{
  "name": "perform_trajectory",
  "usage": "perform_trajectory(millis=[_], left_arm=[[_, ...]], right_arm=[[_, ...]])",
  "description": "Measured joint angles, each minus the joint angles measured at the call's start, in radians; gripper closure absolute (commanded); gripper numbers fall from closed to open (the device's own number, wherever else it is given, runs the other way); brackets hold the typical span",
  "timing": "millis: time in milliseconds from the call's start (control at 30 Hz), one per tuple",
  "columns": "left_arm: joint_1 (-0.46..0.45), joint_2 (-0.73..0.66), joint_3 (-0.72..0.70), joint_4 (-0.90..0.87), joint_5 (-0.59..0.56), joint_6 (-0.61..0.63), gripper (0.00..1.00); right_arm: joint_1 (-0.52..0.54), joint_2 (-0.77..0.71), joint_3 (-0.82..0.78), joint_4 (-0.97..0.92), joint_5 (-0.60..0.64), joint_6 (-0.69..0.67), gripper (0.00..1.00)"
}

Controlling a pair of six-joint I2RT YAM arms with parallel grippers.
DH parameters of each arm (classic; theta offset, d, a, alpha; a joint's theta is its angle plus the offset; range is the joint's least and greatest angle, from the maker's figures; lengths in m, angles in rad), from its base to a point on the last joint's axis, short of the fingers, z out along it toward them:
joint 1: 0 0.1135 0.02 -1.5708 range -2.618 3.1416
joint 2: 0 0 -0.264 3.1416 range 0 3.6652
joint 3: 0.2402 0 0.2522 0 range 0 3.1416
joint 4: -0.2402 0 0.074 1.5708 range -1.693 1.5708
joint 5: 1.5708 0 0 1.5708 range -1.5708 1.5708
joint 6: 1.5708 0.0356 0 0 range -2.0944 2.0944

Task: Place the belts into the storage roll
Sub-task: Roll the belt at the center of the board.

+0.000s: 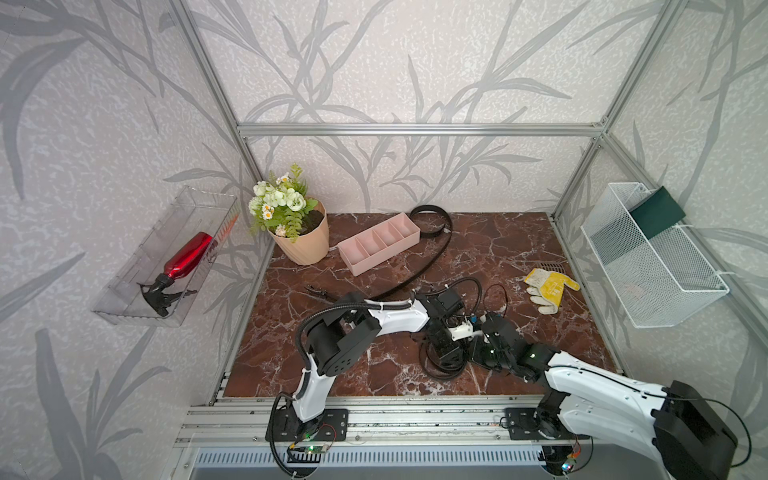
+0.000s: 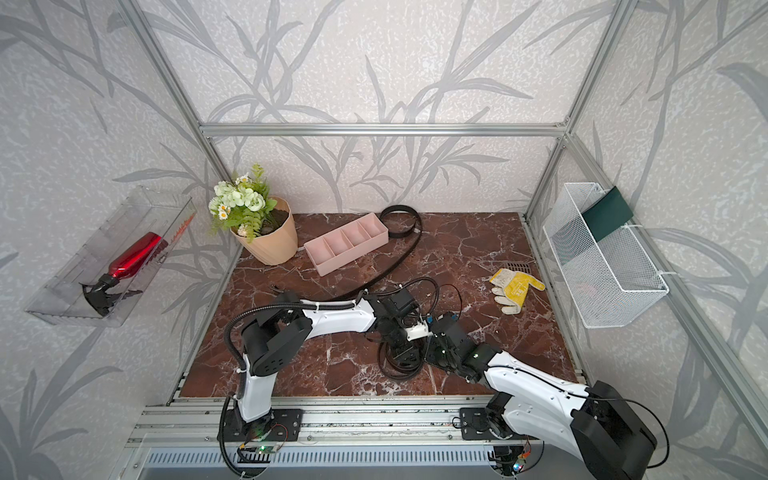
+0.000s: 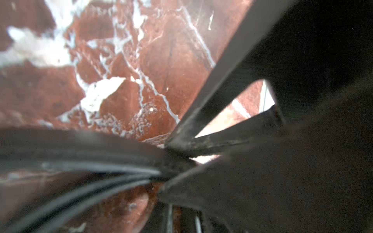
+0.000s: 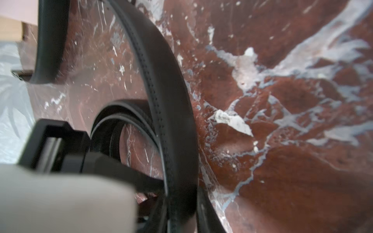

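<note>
Marbled bench (image 1: 519, 249): both tools, left (image 1: 446, 359) and right (image 1: 473, 353), meet at coiled belt (image 1: 440, 370); grip states indiscernible.

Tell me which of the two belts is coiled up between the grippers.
The belt near the front, coiled where both arms meet. The other belt lies stretched out, looping behind the pink storage tray.

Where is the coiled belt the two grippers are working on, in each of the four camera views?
Top views: the coiled belt lies on the near middle of the marble table, under the two wrists.
Left wrist: its layered bands cross the lower part, blurred.
Right wrist: its stitched loop arcs through the middle.
Shared landmark: the red marble's white veins, in all four.
</note>
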Motion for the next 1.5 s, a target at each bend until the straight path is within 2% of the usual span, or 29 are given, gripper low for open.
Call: perform_trajectory(millis=[167,233,300,333,367,500,600,700,967,1100,1267,1500], left_arm=[[0.012,-0.025,-0.004,-0.012,-0.046,-0.001,0.51],[0.019,-0.04,-0.004,-0.023,-0.062,-0.002,0.48],[0.03,-0.062,-0.004,-0.031,-0.076,0.001,0.33],[0.036,-0.072,-0.005,-0.033,-0.082,0.003,0.2],[0.044,-0.085,-0.006,-0.035,-0.09,0.005,0.01],[0.076,-0.143,-0.035,-0.039,-0.108,0.008,0.01],[0.09,-0.176,-0.063,-0.037,-0.14,0.001,0.01],[0.104,-0.224,-0.099,-0.029,-0.193,-0.021,0.01],[0.22,-0.278,-0.089,-0.022,-0.495,-0.048,0.01],[0.262,-0.264,-0.032,-0.015,-0.562,-0.01,0.01],[0.281,-0.161,0.086,-0.014,-0.559,0.106,0.01],[0.289,-0.049,0.163,-0.072,-0.43,0.279,0.01]], right_arm=[[0.0,0.032,0.021,-0.014,0.001,-0.03,0.77],[0.0,0.042,0.031,-0.022,0.006,-0.043,0.77],[0.0,0.058,0.038,-0.024,0.008,-0.054,0.75],[0.0,0.065,0.039,-0.021,0.008,-0.059,0.74],[0.0,0.072,0.042,-0.022,0.008,-0.067,0.72],[0.002,0.098,0.05,-0.022,0.008,-0.092,0.66],[0.003,0.103,0.053,-0.027,0.016,-0.113,0.56],[0.003,0.129,0.071,-0.042,0.025,-0.147,0.56],[0.008,0.289,0.219,-0.177,0.064,-0.275,0.81],[0.009,0.312,0.253,-0.226,0.096,-0.333,0.84],[0.001,0.351,0.302,-0.288,0.124,-0.395,0.84],[-0.011,0.369,0.325,-0.321,0.144,-0.428,0.84]])
